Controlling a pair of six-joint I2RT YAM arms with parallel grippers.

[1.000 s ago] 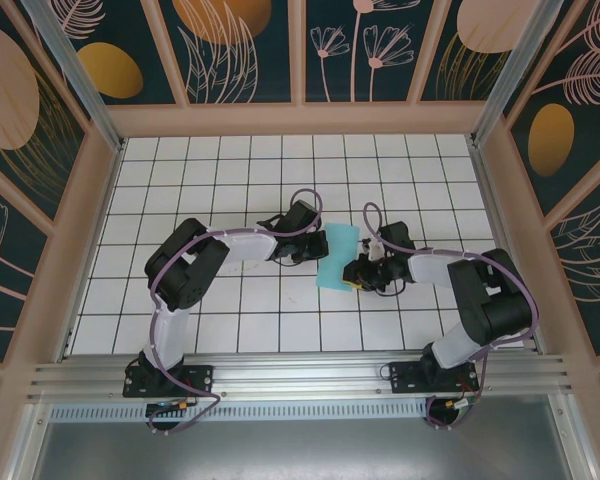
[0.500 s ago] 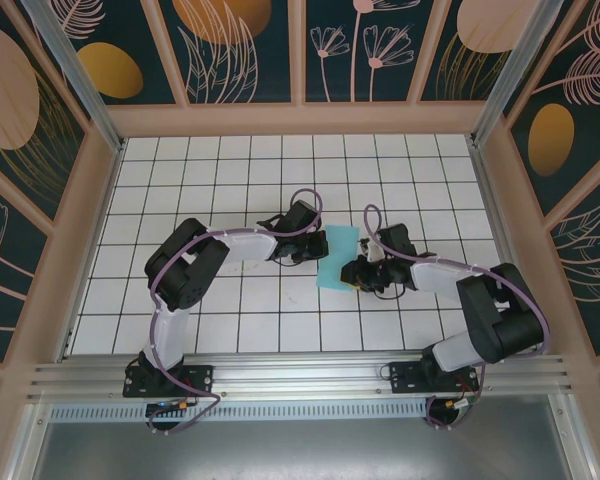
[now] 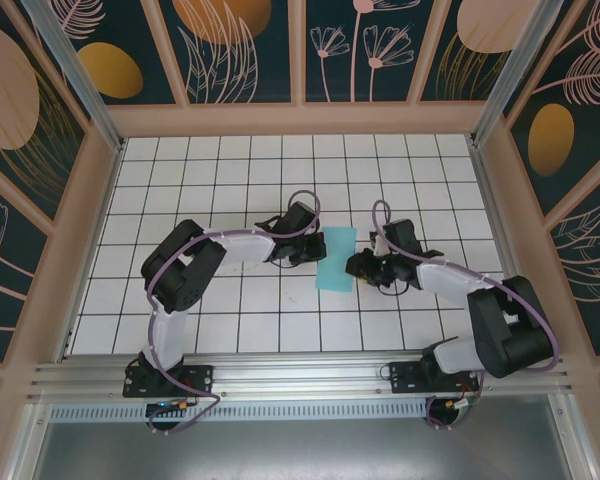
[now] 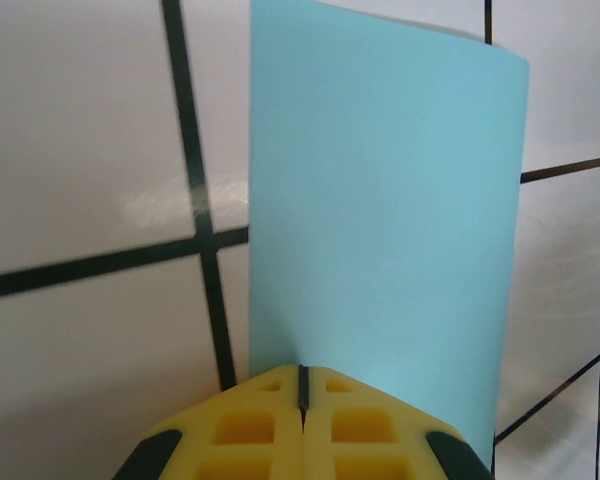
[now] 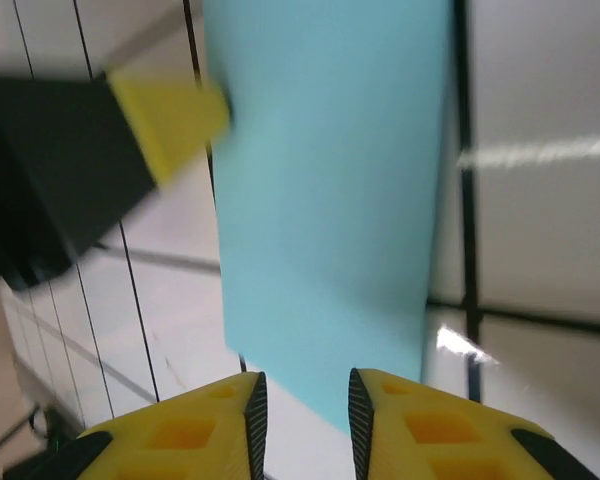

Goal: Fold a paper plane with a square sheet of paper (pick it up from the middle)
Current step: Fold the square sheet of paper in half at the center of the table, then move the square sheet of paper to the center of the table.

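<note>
The square sheet of paper [image 3: 335,259] lies folded into a narrow light cyan rectangle on the white grid table. My left gripper [image 3: 313,246] is shut, and its yellow tips [image 4: 302,375] rest on the near edge of the paper [image 4: 380,210]. At the paper's right edge my right gripper [image 3: 357,265] is open by a narrow gap. Its gap [image 5: 305,380] frames a lower corner of the paper [image 5: 325,200] without gripping it. The left gripper's yellow fingertip [image 5: 170,112] touches the far side of the sheet in the right wrist view.
The table [image 3: 230,180] is a white grid of tiles with dark lines, walled by wooden-framed panels on three sides [image 3: 300,118]. A metal rail [image 3: 300,378] runs along the near edge where both arm bases stand.
My right gripper has opened and released the paper, shifting slightly up along its right edge while its elbow swung outward to the right. The left gripper has stayed shut in place.
</note>
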